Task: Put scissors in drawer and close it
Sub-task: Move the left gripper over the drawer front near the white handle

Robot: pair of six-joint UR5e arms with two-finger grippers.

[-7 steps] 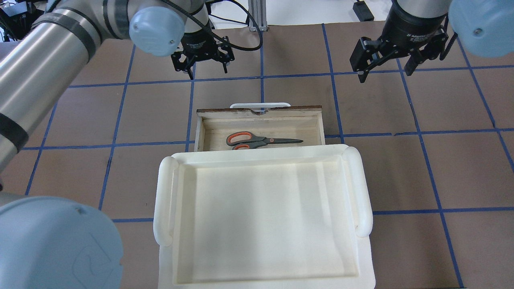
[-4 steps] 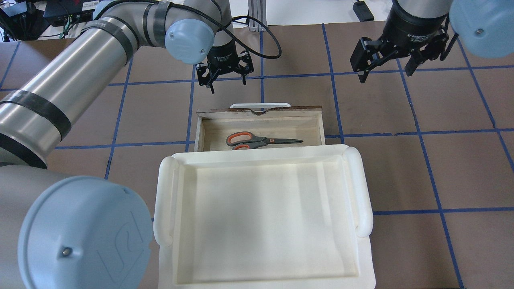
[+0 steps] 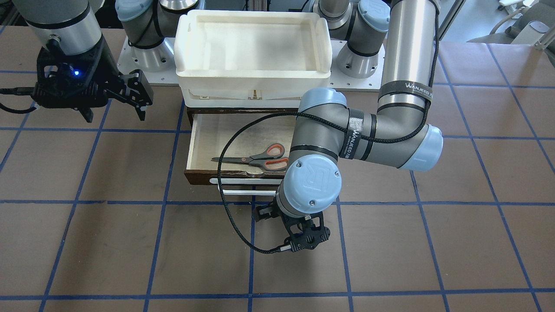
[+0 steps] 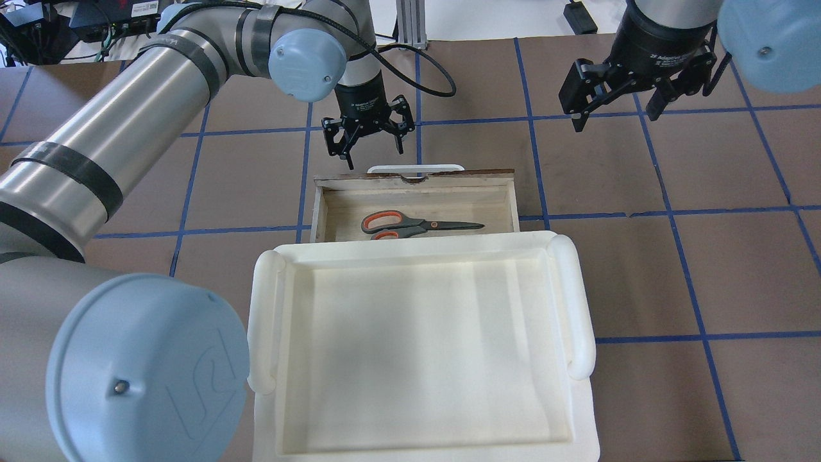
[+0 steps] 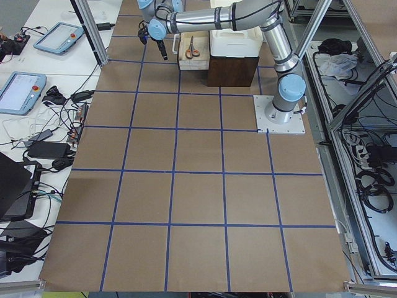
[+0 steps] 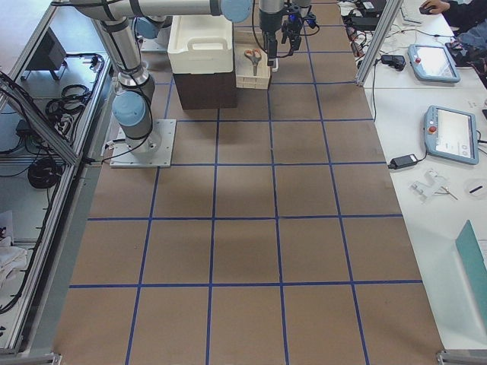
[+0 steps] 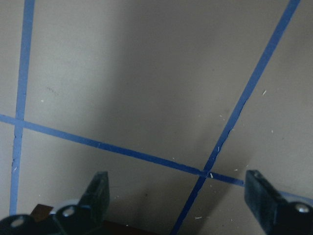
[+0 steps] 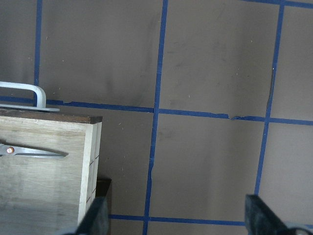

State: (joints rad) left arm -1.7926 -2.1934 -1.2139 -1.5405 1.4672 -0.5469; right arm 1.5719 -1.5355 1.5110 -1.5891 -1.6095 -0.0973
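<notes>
The scissors (image 4: 417, 226) lie flat inside the open drawer (image 4: 417, 179), handles to the left; they also show in the front view (image 3: 256, 159). The drawer's white bar handle (image 4: 415, 168) faces away from the robot. My left gripper (image 4: 376, 153) is open and empty. It hovers just beyond the handle's left part, pointing down at the table; in the left wrist view (image 7: 178, 196) only brown table and blue tape lie between its fingers. My right gripper (image 4: 616, 119) is open and empty, raised beyond and to the right of the drawer.
A white plastic tub (image 4: 263, 321) sits on top of the cabinet, above the drawer's rear part. The brown table carries a grid of blue tape lines (image 4: 532, 141). The left arm's black cable (image 3: 225, 203) loops in front of the drawer in the front view.
My left arm has swung right and toward the drawer, bringing its open gripper close to the handle. The right gripper, the scissors and the drawer have not moved.
</notes>
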